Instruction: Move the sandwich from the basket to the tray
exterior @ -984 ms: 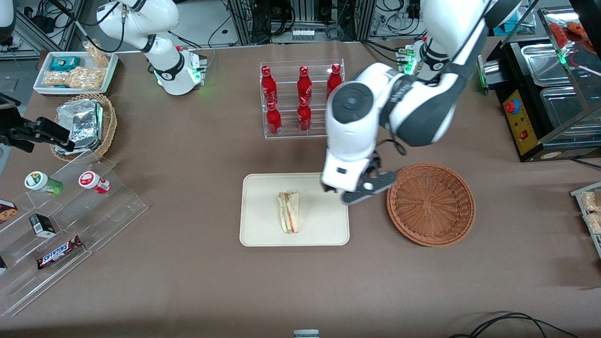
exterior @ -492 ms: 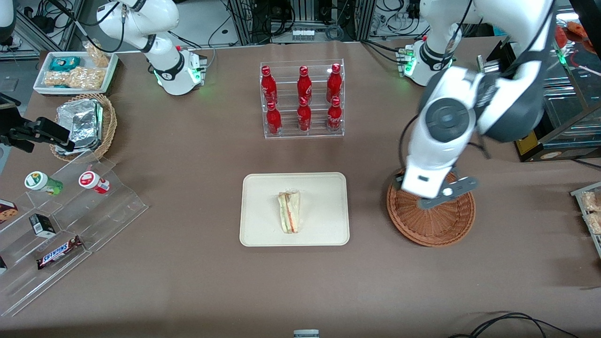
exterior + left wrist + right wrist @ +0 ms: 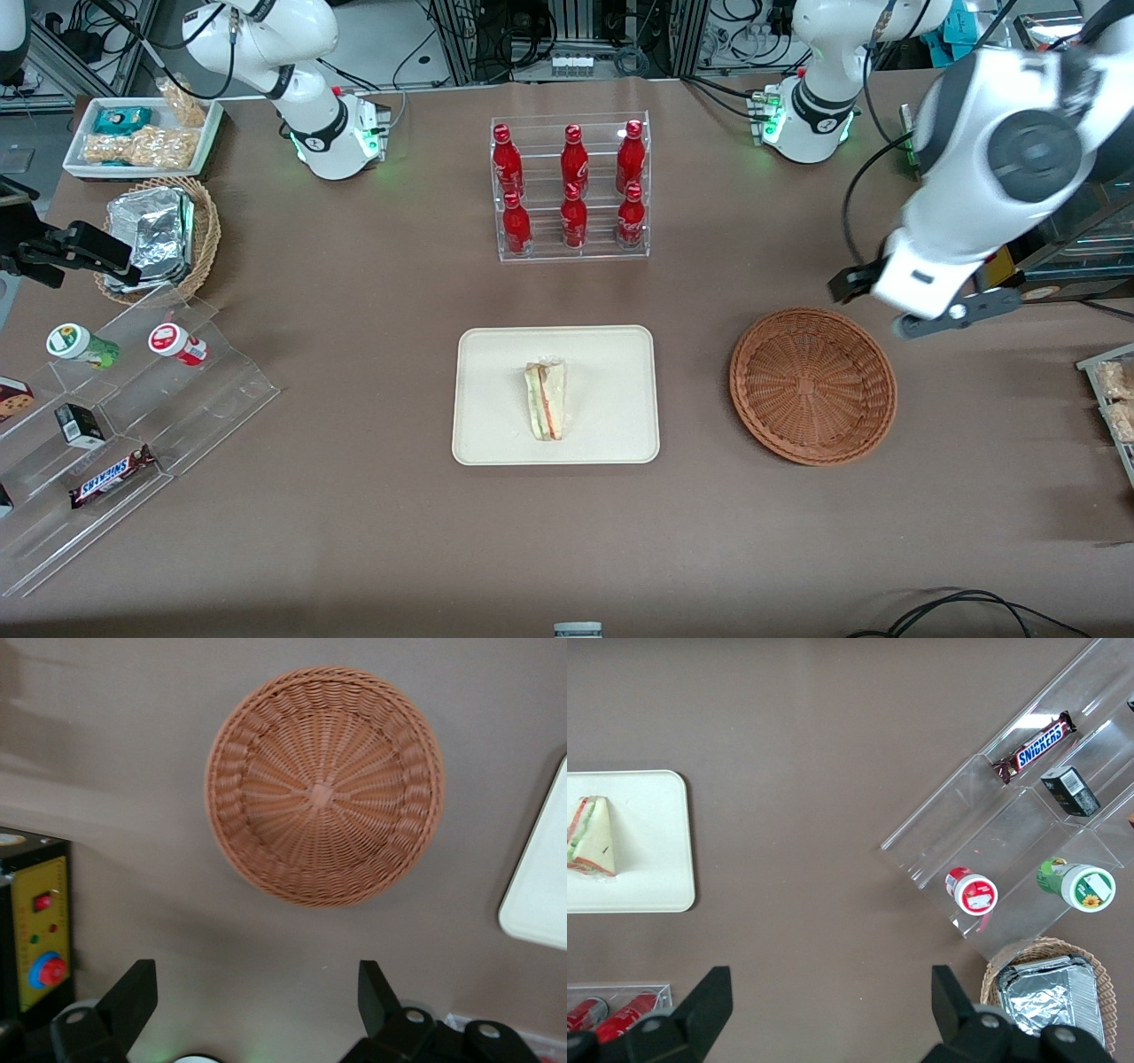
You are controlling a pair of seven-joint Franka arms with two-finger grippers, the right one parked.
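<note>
Currently the small triangular clear-wrapped sandwich (image 3: 546, 400) with white bread and green and orange-red filling lies flat on the cream-white rectangular plastic tray (image 3: 493, 354), near the tray's middle, in the lower centre of the front view. It touches nothing but the tray surface.

The round reddish-brown woven wicker basket (image 3: 812, 385) sits on the brown table surface (image 3: 354, 532) beside the tray, toward the working arm's end, with a strip of bare table between the two. Nothing lies in the basket; its woven floor is fully visible in the wrist view (image 3: 323, 797).

The left arm's gripper (image 3: 921, 312) hangs above the table at the right of the front view, just past the basket's rim, farther from the front camera than the basket's centre. Its jaws stand wide apart and hold nothing; both black fingers (image 3: 131, 997) show in the wrist view with bare table between them.

A clear acrylic rack of red bottles (image 3: 571, 186) stands at the upper centre of the front view, farther from the front camera than the tray. A black control box with a yellow panel and red button (image 3: 40, 935) stands close to the gripper.
</note>
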